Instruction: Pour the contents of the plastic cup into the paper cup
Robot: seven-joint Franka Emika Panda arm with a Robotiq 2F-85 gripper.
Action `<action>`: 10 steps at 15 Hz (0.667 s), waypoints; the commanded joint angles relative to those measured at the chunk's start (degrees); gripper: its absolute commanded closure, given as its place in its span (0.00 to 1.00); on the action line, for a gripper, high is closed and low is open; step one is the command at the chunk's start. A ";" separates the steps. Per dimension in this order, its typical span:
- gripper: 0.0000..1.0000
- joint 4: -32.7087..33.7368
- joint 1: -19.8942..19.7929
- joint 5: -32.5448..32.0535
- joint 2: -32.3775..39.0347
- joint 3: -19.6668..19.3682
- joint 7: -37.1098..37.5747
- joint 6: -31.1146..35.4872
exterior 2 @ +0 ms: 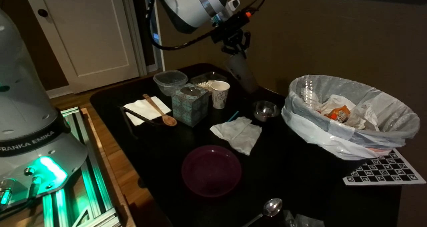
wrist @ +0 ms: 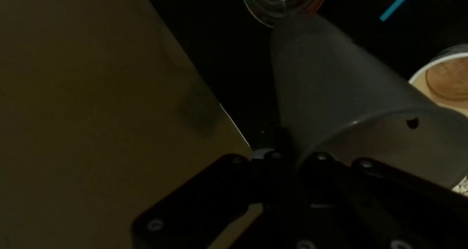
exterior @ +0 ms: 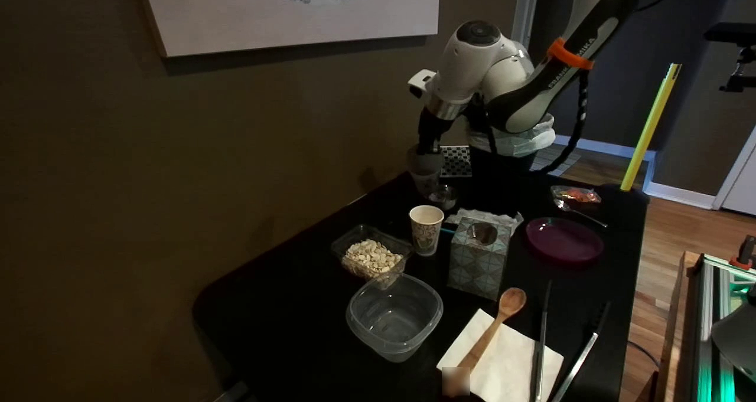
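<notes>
1. The jaws are pinching the rim of the plastic cup [wrist: 325, 70], and I'm seeing it leaning with its mouth upward, by the edge of the tabletop [exterior 2: 287, 173] along the wall [exterior 2: 333, 37].
2. In both exterior views it is sitting apart from the paper cup [exterior 2: 220, 98], which is standing upright just beside the tissue box [exterior 2: 190, 108]. Whether the plastic cup's base is touching anything, I can't tell.
3. Only the wrist view is letting me look deep into both cups: a small dark spot is showing inside the plastic one, a brownish round patch inside the paper one. I'm not able to name either.
4. In an exterior view I'm looking down into the lined bin [exterior 2: 333, 140], where crumpled paper [exterior 2: 335, 102] and an orange wrapper [exterior 2: 339, 114] are lying.
5. Counting, I'm making out two cups, one glass bowl [exterior 2: 262, 116], one plum plate [exterior 2: 211, 172] and one blue stick [wrist: 399, 2].
6. In an exterior view two spoons are lying out: a wooden spoon [exterior: 511, 301] on the near side, across a flat napkin [exterior: 520, 360], and a metal spoon [exterior: 562, 205] at the far right. A creased napkin [exterior 2: 237, 133] is making two napkins.
7. Two clear tubs are standing at that view's near left, the square tub [exterior: 396, 352] just in front of the flake tub [exterior: 390, 238].
</notes>
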 commanded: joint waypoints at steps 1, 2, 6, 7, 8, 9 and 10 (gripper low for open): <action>0.98 -0.22 4.57 -11.60 -2.17 -4.10 7.36 -1.50; 0.98 -0.08 5.54 -14.84 -2.40 -4.80 9.82 -2.23; 0.98 -1.17 7.83 -22.36 -2.88 -5.29 18.59 -5.60; 0.98 -1.46 8.19 -23.40 -2.89 -5.08 20.00 -6.60; 0.98 -1.69 8.74 -24.89 -2.93 -5.01 21.89 -7.79; 0.98 -1.84 9.26 -26.31 -2.97 -4.94 23.62 -8.97; 0.98 -1.85 9.87 -28.30 -2.91 -5.01 25.75 -10.27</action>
